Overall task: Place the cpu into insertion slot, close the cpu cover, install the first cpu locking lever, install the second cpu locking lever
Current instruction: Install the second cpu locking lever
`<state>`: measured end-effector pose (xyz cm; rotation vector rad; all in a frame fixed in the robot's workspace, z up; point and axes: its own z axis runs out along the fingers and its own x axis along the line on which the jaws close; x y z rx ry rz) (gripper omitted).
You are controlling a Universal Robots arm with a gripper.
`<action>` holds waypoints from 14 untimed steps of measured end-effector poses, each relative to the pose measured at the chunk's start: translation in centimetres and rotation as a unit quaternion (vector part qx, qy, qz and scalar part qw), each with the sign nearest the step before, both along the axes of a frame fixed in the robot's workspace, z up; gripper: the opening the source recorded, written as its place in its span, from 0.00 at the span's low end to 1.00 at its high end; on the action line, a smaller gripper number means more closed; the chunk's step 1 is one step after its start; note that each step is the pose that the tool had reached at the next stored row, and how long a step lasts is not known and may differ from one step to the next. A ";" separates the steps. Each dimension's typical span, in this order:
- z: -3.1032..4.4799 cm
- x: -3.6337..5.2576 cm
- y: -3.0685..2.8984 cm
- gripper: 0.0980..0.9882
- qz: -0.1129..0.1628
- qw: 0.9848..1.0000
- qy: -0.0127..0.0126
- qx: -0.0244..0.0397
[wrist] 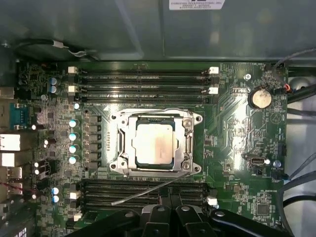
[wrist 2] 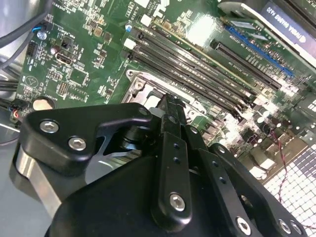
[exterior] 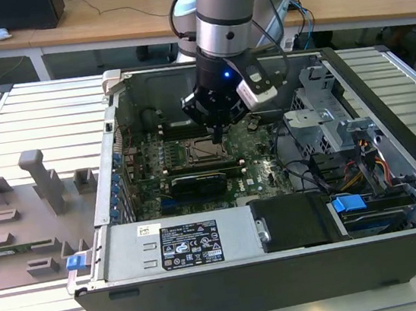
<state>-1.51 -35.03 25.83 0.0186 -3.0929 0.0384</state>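
Cpu (wrist: 154,143), dull silver, square, flat under cpu cover (wrist: 129,130)

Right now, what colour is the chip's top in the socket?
Dull silver-grey; the cpu shows best in the first wrist view.

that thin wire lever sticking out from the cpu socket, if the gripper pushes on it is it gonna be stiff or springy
Probably springy: the locking lever is a long, thin bare wire angling free over the memory slots, so it should flex before moving. Its smooth, round metal could slip off the gripper. The cpu cover it borders looks far stiffer.
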 end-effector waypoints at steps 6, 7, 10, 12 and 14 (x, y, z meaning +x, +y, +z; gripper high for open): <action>-0.78 0.00 -0.65 0.01 0.000 1.000 0.000 0.000; -1.28 0.00 -0.70 0.01 0.000 1.000 0.000 0.000; -1.54 -0.14 -1.15 0.01 0.000 0.999 0.000 0.032; -1.59 -0.30 -1.78 0.01 0.000 0.998 0.000 0.055; -1.63 -0.39 -2.19 0.01 0.000 0.998 0.000 0.067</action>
